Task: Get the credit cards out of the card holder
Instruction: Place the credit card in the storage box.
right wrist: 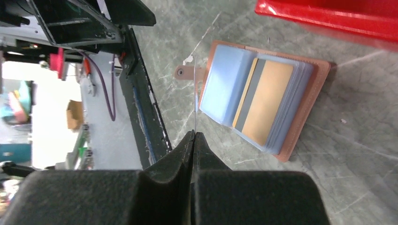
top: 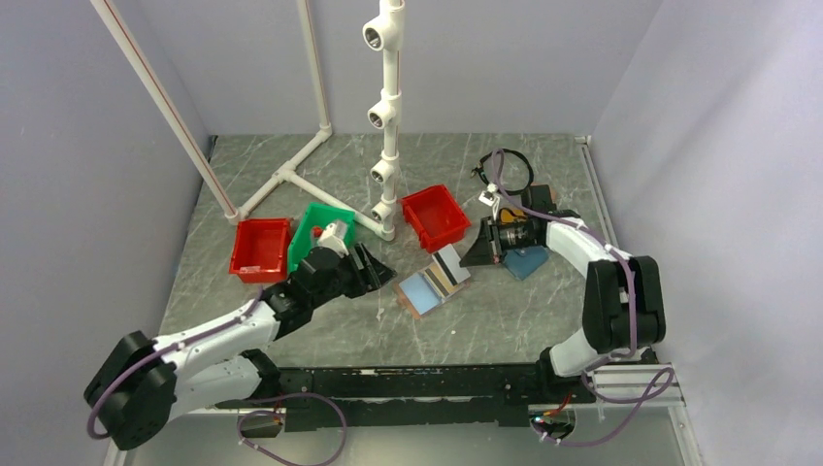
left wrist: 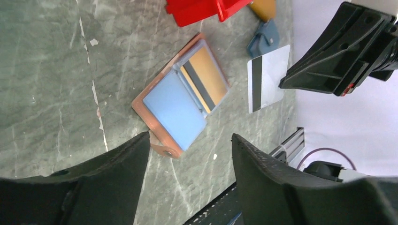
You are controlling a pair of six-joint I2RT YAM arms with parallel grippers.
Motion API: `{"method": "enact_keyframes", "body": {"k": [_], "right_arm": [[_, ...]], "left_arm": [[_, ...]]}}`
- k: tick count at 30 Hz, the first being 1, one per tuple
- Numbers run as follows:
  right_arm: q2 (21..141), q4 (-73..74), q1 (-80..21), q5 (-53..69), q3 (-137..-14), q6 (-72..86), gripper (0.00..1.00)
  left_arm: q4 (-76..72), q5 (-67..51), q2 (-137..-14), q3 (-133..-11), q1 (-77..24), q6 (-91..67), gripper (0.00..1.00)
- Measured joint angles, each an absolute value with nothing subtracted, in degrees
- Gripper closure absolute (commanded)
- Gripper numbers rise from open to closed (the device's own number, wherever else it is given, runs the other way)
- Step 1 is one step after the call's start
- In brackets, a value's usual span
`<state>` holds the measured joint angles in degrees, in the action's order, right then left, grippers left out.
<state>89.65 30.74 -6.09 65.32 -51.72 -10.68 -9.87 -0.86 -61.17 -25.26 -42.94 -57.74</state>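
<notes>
From above, the card holder (top: 424, 289) lies open and flat on the table (top: 505, 330), just in front of a red bin (top: 436, 216), between the two arms. The left gripper (top: 378, 267) is near its left side, and the right gripper (top: 477, 254) is at its right, pinching a grey-white card (top: 448, 267). Through the left wrist camera, the left fingers (left wrist: 126, 164) stand apart with nothing between them. Beyond them the holder shows its light blue lining, with a gold-tan card (left wrist: 211, 75) sitting in a sleeve. A dark band runs beside the gold; whether it is that card's stripe or a separate card cannot be told. Through the right wrist camera, the right fingers (right wrist: 180, 154) are clenched on the grey-white card, seen edge-on as a thin line, clear of the holder. The cards are probably light, stiff and slick, so a pinch on an exposed short edge should serve. The soft holder would likely slide unless pressed down near its snap tab (right wrist: 185, 72).
</notes>
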Motion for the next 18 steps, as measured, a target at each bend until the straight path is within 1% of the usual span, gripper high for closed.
{"method": "enact_keyframes", "body": {"k": [3,4,7,12,18], "right_arm": [[86.0,31.5,-6.1,64.2,-52.4,-12.1,1.0],[85.0,31.7,-6.1,63.5,-52.9,-12.5,1.0],[84.0,32.8,-6.1,61.1,-55.9,-13.4,1.0],[86.2,33.2,-6.1,56.0,-65.0,-13.0,1.0],[95.3,31.3,-7.5,50.4,-77.4,-9.5,1.0]], "left_arm": [[-8.1,0.6,-57.1,-25.3,-42.9,-56.2,0.03],[-7.6,1.1,-55.6,-25.3,-42.9,-55.9,0.01],[-5.8,2.2,-51.7,-25.3,-42.9,-54.6,0.01],[-2.9,3.0,-45.2,-25.3,-42.9,-51.8,0.01],[-0.7,2.8,-40.4,-25.3,-42.9,-49.3,0.0]]}}
